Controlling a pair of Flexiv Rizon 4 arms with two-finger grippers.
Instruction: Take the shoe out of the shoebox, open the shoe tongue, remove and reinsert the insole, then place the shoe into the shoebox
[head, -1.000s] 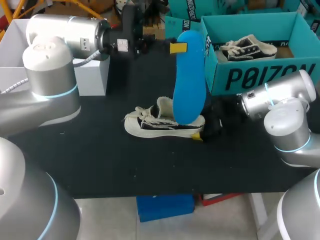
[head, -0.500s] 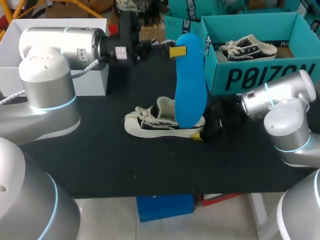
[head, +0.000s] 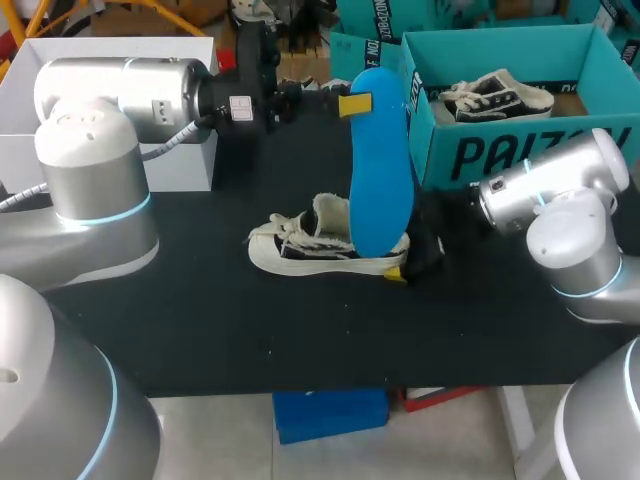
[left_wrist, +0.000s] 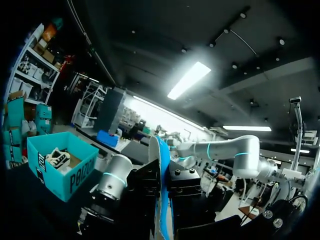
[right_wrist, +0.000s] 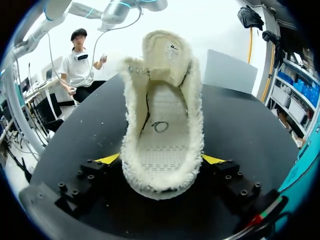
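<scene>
A cream shoe (head: 300, 250) stands on its sole on the black table (head: 200, 330), tongue pulled open. My left gripper (head: 350, 100) is shut on the top end of a blue insole (head: 380, 170), which hangs upright with its lower end at the shoe's heel opening. In the left wrist view the insole (left_wrist: 162, 150) stands edge-on between the black fingers of that gripper (left_wrist: 161, 172). My right gripper (head: 402, 262) is at the shoe's heel. Its own view looks into the bare inside of the shoe (right_wrist: 162, 130), the heel lying between the spread fingers (right_wrist: 162, 159).
A teal shoebox (head: 520, 150) stands open at the back right with a second, dark-and-white shoe (head: 495, 95) inside. It also shows in the left wrist view, as the teal box (left_wrist: 55, 170). A white box (head: 190, 160) sits at the back left behind my left arm.
My left arm drew back slightly to the left, the insole staying upright over the heel. My right arm's forearm has tipped up a little. The shoe has not moved.
</scene>
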